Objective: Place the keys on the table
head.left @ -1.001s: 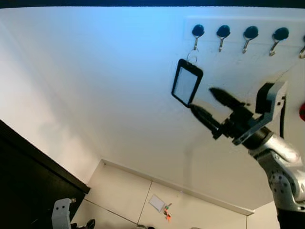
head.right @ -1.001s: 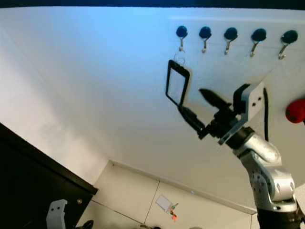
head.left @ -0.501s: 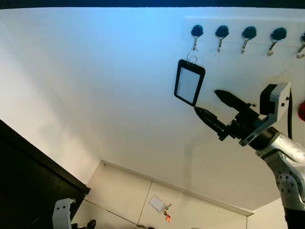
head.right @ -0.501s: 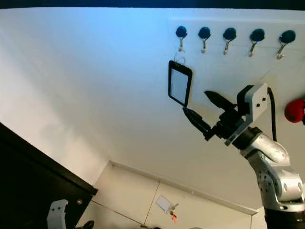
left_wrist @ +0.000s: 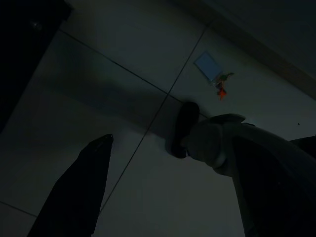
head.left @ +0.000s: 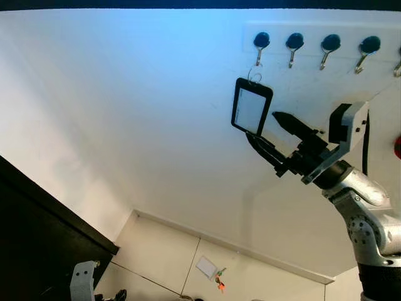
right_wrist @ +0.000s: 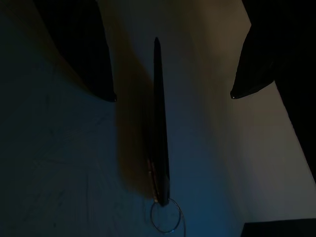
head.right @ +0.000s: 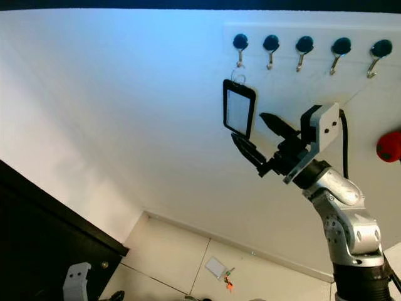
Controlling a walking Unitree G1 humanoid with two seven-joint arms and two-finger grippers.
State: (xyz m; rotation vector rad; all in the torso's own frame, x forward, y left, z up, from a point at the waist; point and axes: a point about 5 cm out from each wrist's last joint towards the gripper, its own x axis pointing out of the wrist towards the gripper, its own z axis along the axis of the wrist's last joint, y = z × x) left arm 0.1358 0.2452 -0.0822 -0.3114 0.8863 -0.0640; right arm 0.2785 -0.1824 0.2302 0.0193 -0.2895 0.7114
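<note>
1. White wall, hook rail (head.left: pixel 313 42) upper right of frame; key tag (head.left: pixel 252 107) hangs from leftmost hook.
2. Right gripper (head.left: pixel 265 131) open, fingers straddling tag's lower edge.
3. Judgement: centre tag between fingers, close, lift ring off the hook.

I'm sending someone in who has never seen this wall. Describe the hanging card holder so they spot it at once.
High on the white wall runs a row of dark-knobbed hooks. From the hook at the robot's left end hangs a black-framed card holder on a metal ring, its pale window facing out. The other hooks in view hang bare, and the right gripper is open just below it.
</note>
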